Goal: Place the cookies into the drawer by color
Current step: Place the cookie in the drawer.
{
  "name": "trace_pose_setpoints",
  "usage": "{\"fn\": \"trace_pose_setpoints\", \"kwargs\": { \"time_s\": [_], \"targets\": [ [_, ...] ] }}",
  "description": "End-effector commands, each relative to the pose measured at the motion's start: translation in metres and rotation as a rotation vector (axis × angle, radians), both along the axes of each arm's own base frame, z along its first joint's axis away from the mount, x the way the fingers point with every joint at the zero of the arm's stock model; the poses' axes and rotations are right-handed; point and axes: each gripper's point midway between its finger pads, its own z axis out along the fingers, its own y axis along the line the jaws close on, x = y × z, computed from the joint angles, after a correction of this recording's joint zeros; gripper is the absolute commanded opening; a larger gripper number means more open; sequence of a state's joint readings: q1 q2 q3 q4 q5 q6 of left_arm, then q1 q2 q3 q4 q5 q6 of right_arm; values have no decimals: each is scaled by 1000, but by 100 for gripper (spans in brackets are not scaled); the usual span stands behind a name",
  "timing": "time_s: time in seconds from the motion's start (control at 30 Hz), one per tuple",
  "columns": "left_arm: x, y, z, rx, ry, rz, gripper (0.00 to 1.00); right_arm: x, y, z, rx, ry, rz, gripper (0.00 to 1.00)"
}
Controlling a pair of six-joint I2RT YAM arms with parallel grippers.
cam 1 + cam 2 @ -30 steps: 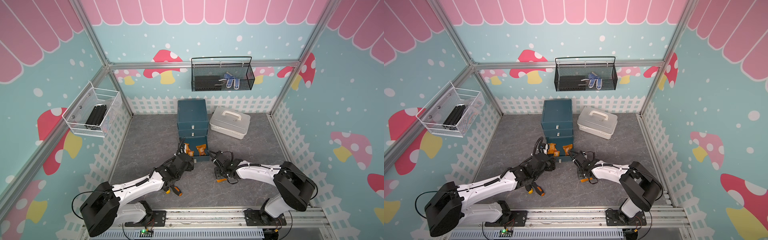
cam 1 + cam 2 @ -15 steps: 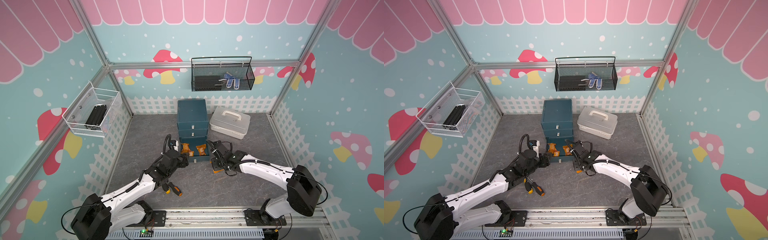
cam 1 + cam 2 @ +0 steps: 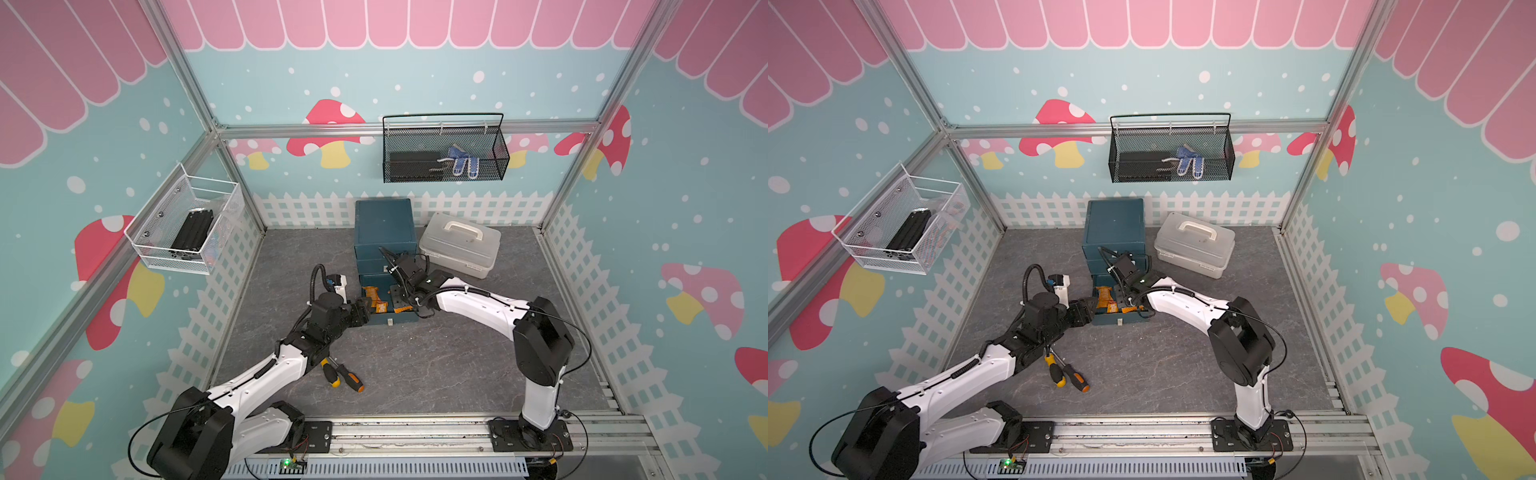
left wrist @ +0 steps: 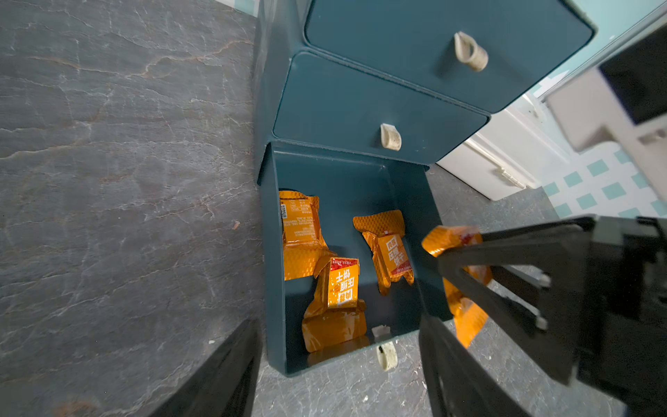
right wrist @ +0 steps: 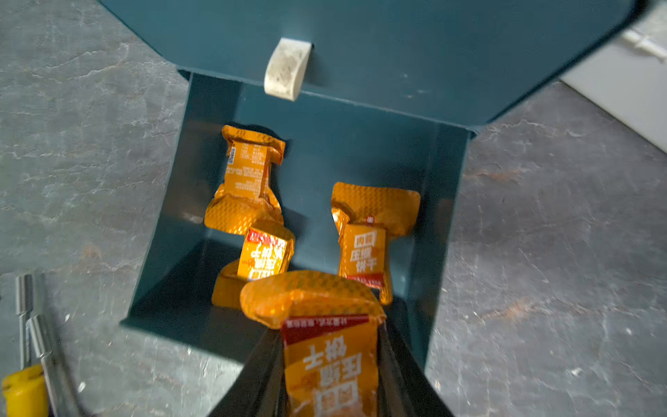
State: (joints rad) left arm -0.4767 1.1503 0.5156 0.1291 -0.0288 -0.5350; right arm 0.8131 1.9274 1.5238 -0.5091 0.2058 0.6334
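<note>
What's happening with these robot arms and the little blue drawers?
The right gripper holds an orange cookie packet at the rim of the pulled-out bottom drawer, where three orange packets already lie. The left gripper hangs open and empty at that drawer's front. The two upper drawers are shut, and two screwdrivers lie on the table.

Bright even light, soft shadows; right wrist view blurred, edges distorted.

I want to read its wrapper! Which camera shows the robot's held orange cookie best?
Right wrist view: the orange cookie is close up, label showing. Left wrist view hides part behind the right tool. Both top views: a speck.
</note>
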Motion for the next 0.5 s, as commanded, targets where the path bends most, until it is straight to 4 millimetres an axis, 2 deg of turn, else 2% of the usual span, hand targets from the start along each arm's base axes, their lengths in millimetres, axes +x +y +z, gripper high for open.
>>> {"fn": "trace_pose_setpoints", "kwargs": {
  "time_s": [0.0,0.1,0.27,0.47],
  "targets": [
    [1,-6,-9,-14,6,-33,72,15,5,-5,-23,-21,-50,37],
    [5,-1,-17,16,20,0,72,26,6,-16,-47,-30,-78,37],
    [8,6,-19,46,11,31,73,40,11,-37,-20,8,-92,37],
    [6,-1,-16,20,9,-3,73,46,13,-54,-28,14,-114,38]
  ]
}}
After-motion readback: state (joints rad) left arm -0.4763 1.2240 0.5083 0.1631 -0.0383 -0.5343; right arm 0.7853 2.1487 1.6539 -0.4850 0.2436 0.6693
